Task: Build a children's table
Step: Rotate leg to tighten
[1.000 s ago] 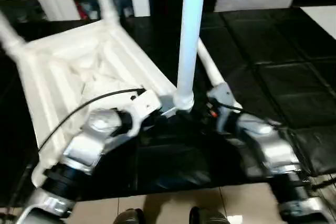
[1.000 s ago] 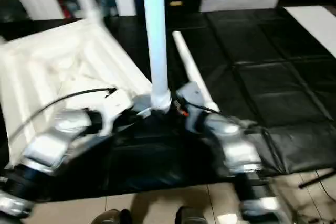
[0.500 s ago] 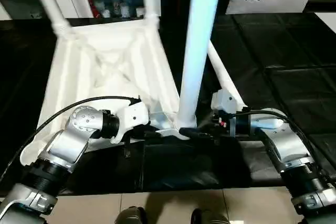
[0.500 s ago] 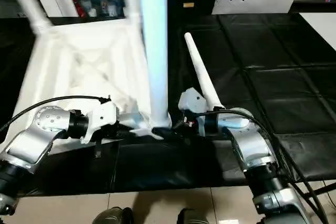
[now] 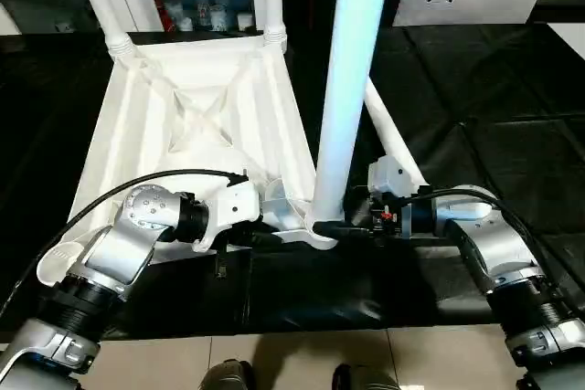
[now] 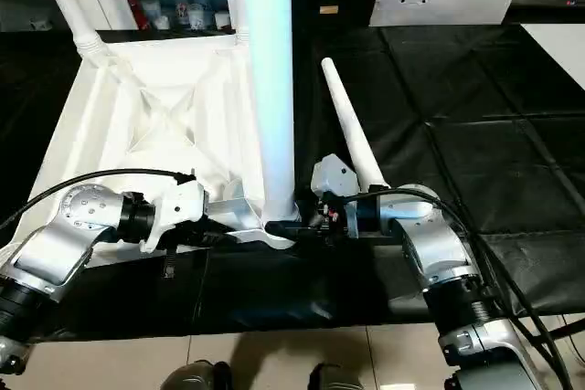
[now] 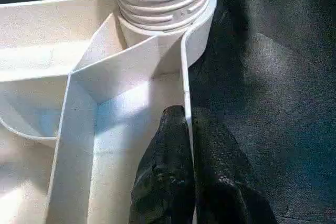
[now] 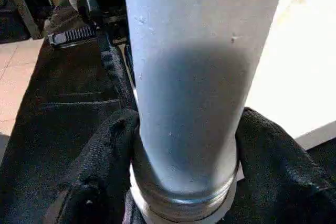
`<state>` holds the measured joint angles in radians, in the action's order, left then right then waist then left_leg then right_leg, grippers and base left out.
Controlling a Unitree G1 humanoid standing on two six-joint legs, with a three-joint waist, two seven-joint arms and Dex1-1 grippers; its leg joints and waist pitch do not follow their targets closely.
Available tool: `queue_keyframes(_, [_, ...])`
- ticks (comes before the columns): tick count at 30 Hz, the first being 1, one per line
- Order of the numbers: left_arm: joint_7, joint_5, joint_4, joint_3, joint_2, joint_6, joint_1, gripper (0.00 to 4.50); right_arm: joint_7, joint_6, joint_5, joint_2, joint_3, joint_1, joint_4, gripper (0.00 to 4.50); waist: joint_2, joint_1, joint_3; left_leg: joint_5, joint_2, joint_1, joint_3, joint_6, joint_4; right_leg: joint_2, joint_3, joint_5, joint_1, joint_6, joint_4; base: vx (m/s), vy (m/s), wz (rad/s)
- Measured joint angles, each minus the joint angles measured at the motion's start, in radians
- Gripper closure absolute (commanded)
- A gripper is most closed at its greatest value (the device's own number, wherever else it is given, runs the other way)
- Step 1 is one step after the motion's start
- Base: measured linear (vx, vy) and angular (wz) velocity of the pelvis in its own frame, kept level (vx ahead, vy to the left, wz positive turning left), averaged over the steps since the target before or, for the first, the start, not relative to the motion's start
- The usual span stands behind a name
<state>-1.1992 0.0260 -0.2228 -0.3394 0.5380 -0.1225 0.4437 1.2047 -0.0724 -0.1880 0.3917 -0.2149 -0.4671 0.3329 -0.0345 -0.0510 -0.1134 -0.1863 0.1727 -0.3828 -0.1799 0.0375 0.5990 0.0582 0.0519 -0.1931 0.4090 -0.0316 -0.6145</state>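
the upturned table top [image 5: 192,125] lies on the black surface [image 5: 475,89]; its rim is pinched by the left hand [image 7: 186,182], the near-corner leg [image 5: 352,79] clasped by the right hand [image 8: 181,182]. cross-threading is risked if the leg is tilted.

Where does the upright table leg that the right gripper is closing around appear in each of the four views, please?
Left eye view: upright leg, centre-right, top edge down to the near corner.
Right eye view: centre-left, standing the same way.
Left wrist view: its threaded base, seated in the corner socket.
Right wrist view: large and central, between the right gripper fingers.
Shared landmark: that corner socket.
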Motion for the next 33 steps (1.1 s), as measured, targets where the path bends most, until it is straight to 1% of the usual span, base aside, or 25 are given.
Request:
queue_keyframes(4, [0.012, 0.013, 0.016, 0.014, -0.011, -0.037, -0.012, 4.50, -0.043, -0.035, -0.002, -0.024, 0.006, 0.038, -0.047, 1.91, 0.001, 0.000, 0.002, 0.000, 0.000, 0.001, 0.000, 0.000, 0.000, 0.000, 0.000, 0.000, 0.000, 0.000, 0.000, 0.000, 0.000, 0.00])
queue_keyframes(6, [0.048, 0.012, 0.038, 0.030, -0.018, -0.090, -0.029, 4.50, -0.109, -0.065, 0.008, -0.053, 0.011, 0.055, -0.063, 1.91, 0.003, 0.008, 0.004, 0.000, 0.000, 0.004, 0.000, 0.001, 0.000, 0.000, 0.000, 0.000, -0.002, 0.000, -0.001, 0.000, 0.000, 0.00])
queue_keyframes(9, [0.161, -0.019, 0.069, 0.058, -0.071, -0.190, -0.047, 4.50, -0.273, -0.134, 0.048, -0.125, 0.036, 0.053, -0.065, 1.92, 0.004, 0.029, 0.004, -0.001, 0.000, 0.014, -0.001, 0.007, 0.000, 0.000, 0.000, 0.001, -0.009, -0.002, -0.001, 0.000, 0.000, 0.00])
queue_keyframes(11, [0.257, -0.027, 0.100, 0.078, -0.124, -0.279, -0.055, 4.50, -0.395, -0.175, 0.078, -0.180, 0.058, 0.047, -0.065, 1.92, 0.005, 0.051, 0.004, 0.000, 0.000, 0.015, -0.001, 0.008, 0.000, 0.000, -0.001, -0.001, -0.010, 0.002, 0.002, 0.000, 0.000, 0.00])
queue_keyframes(13, [0.374, -0.053, 0.131, 0.100, -0.209, -0.376, -0.060, 4.50, -0.566, -0.212, 0.122, -0.267, 0.090, 0.034, -0.055, 1.92, 0.006, 0.075, 0.004, 0.000, 0.000, 0.015, -0.001, 0.008, 0.001, 0.000, -0.001, -0.001, -0.007, 0.002, 0.003, 0.000, 0.000, 0.00])
queue_keyframes(16, [0.507, -0.088, 0.164, 0.108, -0.295, -0.463, -0.060, 4.50, -0.738, -0.249, 0.155, -0.346, 0.112, 0.011, -0.037, 1.93, 0.006, 0.084, 0.004, 0.000, 0.000, 0.016, 0.000, 0.008, 0.001, 0.000, -0.001, -0.001, -0.006, 0.002, 0.004, 0.000, 0.000, 0.00])
queue_keyframes(18, [0.576, -0.114, 0.165, 0.114, -0.342, -0.489, -0.055, 4.50, -0.815, -0.265, 0.167, -0.378, 0.121, -0.013, -0.016, 1.93, 0.006, 0.083, 0.004, 0.000, -0.001, 0.015, 0.001, 0.008, 0.001, 0.000, -0.001, -0.001, -0.006, 0.002, 0.004, 0.000, 0.000, 0.00])
queue_keyframes(20, [0.608, -0.125, 0.168, 0.110, -0.364, -0.502, -0.053, 4.50, -0.849, -0.269, 0.174, -0.388, 0.122, -0.023, -0.009, 1.93, 0.005, 0.080, 0.005, 0.000, -0.001, 0.014, 0.001, 0.008, 0.000, 0.000, -0.001, 0.000, -0.006, 0.002, 0.004, 0.000, 0.000, 0.00])
queue_keyframes(21, [0.614, -0.127, 0.173, 0.108, -0.369, -0.508, -0.053, 4.50, -0.849, -0.266, 0.174, -0.388, 0.125, -0.023, -0.009, 1.37, 0.005, 0.078, 0.005, -0.001, -0.001, 0.014, 0.001, 0.008, 0.000, 0.000, -0.001, 0.000, -0.006, 0.002, 0.004, 0.000, 0.000, 0.00])
queue_keyframes(22, [0.618, -0.130, 0.180, 0.106, -0.371, -0.513, -0.053, 4.50, -0.849, -0.262, 0.174, -0.389, 0.128, -0.022, -0.010, 1.23, 0.005, 0.075, 0.005, -0.001, -0.001, 0.013, 0.001, 0.008, -0.001, 0.000, -0.001, 0.001, -0.006, 0.002, 0.004, 0.000, 0.000, 0.00])
queue_keyframes(24, [0.618, -0.131, 0.186, 0.100, -0.371, -0.518, -0.053, 4.50, -0.847, -0.262, 0.160, -0.406, 0.142, -0.013, -0.026, 1.23, 0.005, 0.074, 0.005, -0.002, -0.001, 0.013, 0.001, 0.007, -0.002, 0.000, -0.001, 0.005, -0.005, -0.003, 0.004, 0.000, 0.000, 0.00])
queue_keyframes(25, [0.619, -0.131, 0.192, 0.096, -0.371, -0.524, -0.053, 4.50, -0.847, -0.263, 0.159, -0.410, 0.147, -0.010, -0.032, 1.02, 0.005, 0.072, 0.005, -0.002, -0.001, 0.013, 0.001, 0.007, -0.003, -0.001, 0.000, 0.005, -0.005, -0.003, 0.004, 0.000, 0.000, 0.00])
queue_keyframes(26, [0.617, -0.131, 0.196, 0.091, -0.367, -0.525, -0.053, 4.50, -0.847, -0.264, 0.159, -0.409, 0.147, -0.006, -0.040, 0.87, 0.005, 0.071, 0.005, -0.002, -0.001, 0.012, 0.001, 0.007, -0.004, -0.001, 0.000, 0.005, -0.004, -0.003, 0.004, 0.000, 0.000, 0.00])
queue_keyframes(27, [0.613, -0.131, 0.203, 0.086, -0.355, -0.524, -0.053, 4.50, -0.842, -0.262, 0.159, -0.407, 0.147, 0.003, -0.051, 0.87, 0.004, 0.070, 0.005, -0.002, -0.001, 0.012, 0.002, 0.007, -0.005, -0.001, 0.001, 0.005, -0.004, -0.003, 0.004, 0.000, 0.000, 0.00])
queue_keyframes(30, [0.589, -0.131, 0.210, 0.072, -0.330, -0.510, -0.053, 4.50, -0.809, -0.260, 0.152, -0.384, 0.130, 0.013, -0.068, 0.58, 0.004, 0.070, 0.005, -0.001, 0.000, 0.011, 0.002, 0.007, -0.007, -0.001, 0.002, 0.005, -0.003, -0.002, 0.005, 0.000, 0.000, 0.00])
queue_keyframes(33, [0.532, -0.120, 0.212, 0.057, -0.277, -0.468, -0.057, 4.50, -0.715, -0.267, 0.119, -0.312, 0.112, 0.041, -0.108, 0.30, 0.004, 0.063, 0.005, -0.002, 0.000, 0.010, 0.003, 0.007, -0.007, -0.001, 0.003, 0.005, -0.003, -0.002, 0.007, 0.000, 0.000, 0.00])
